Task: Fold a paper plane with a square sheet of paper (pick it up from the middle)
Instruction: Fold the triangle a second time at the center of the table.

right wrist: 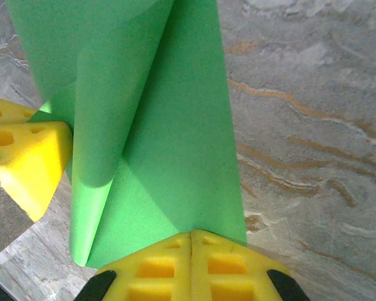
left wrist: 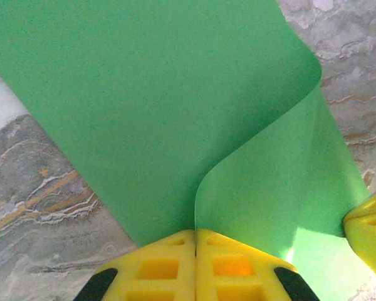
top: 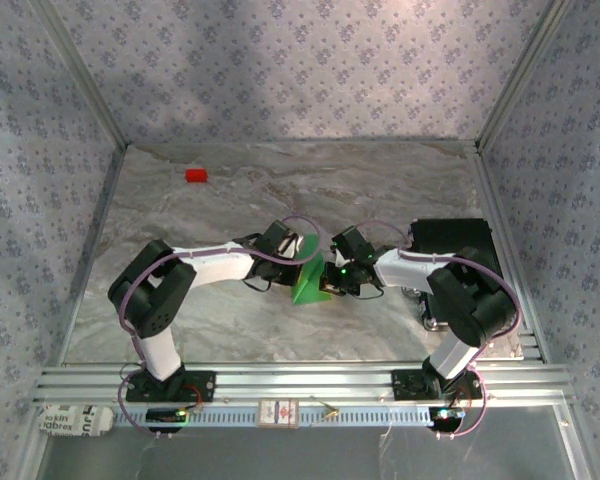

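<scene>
Paper (top: 308,280) bows, clamped between left end effector (left wrist: 195,237) and right end effector (right wrist: 192,238).

Top view: high behind both arm bases (top: 170,385), facing the far wall (top: 300,60); you get the whole surface (top: 230,200) from a distance. Left wrist view: very near, looking past the left gripper (left wrist: 195,235) onto the square sheet of paper (left wrist: 150,94). Right wrist view: equally near, past the right gripper (right wrist: 192,237), from the opposite side. All three share that sheet; each wrist view catches the other gripper at its edge.
</scene>
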